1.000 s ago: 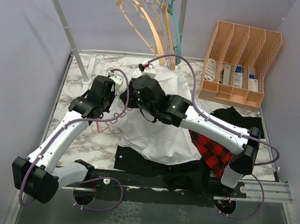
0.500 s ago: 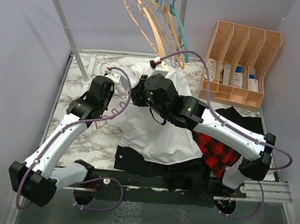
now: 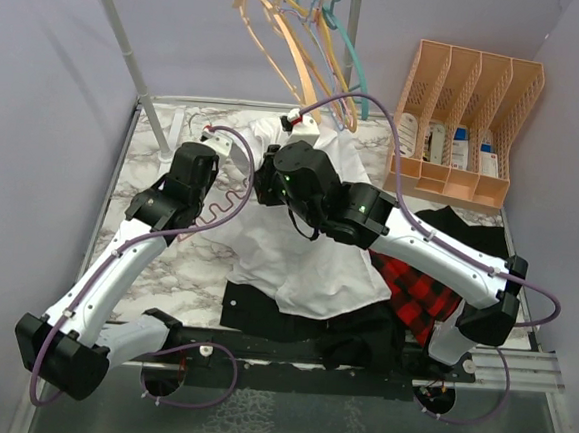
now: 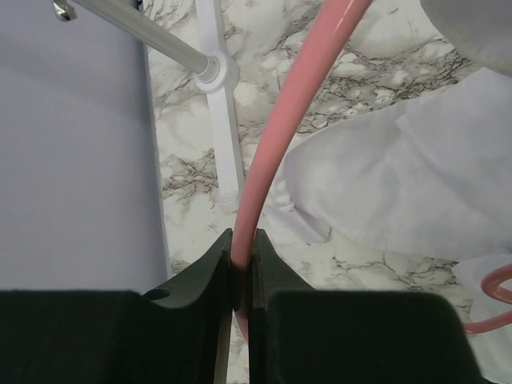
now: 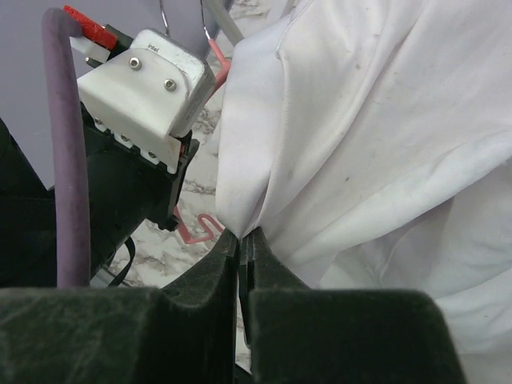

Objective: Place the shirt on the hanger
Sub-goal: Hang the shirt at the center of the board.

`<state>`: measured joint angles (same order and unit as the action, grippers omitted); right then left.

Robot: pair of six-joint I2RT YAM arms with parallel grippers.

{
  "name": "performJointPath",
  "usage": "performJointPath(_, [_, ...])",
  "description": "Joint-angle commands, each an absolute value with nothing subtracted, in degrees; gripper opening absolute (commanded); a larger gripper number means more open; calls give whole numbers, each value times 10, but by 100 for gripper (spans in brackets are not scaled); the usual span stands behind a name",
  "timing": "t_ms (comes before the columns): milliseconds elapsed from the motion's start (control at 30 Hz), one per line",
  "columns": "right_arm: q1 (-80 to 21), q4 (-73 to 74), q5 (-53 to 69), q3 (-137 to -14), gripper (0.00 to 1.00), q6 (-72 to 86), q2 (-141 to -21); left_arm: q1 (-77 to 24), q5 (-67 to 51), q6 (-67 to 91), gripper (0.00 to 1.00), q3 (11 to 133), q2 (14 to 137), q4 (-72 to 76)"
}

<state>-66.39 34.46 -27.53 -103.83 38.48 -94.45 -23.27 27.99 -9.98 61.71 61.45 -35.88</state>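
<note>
Now the right hand (image 5: 242, 240), clenched on a fold of the white shirt (image 5: 360, 120), has edged toward the far side of the tabletop (image 3: 189, 279), dragging fabric along. Left hand (image 4: 242, 240) stays clamped on the pink hanger (image 4: 276, 136). The shirt edge is just beside the hanger and looks not yet threaded on.

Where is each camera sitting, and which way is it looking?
Top camera: high behind the arms, looking down at table, white shirt, both arms.
Left wrist camera: on the left arm, looking past the left end effector, shut on the pink hanger.
Right wrist camera: on the right arm, looking past the right end effector, pinching the shirt.
All three show shirt and hanger.
</note>
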Motion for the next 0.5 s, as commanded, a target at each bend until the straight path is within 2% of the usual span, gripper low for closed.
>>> performJointPath(0, [-673,372,-309,-1051,1,365,-932,-231,312,-108,0,644,600,-315])
performJointPath(267, [-673,302,-185,-1034,1,389,-957,-232,268,-60,0,655,620,-319])
performJointPath(467, [-673,267,-121,-1050,1,409,-974,-234,301,-51,0,657,639,-324])
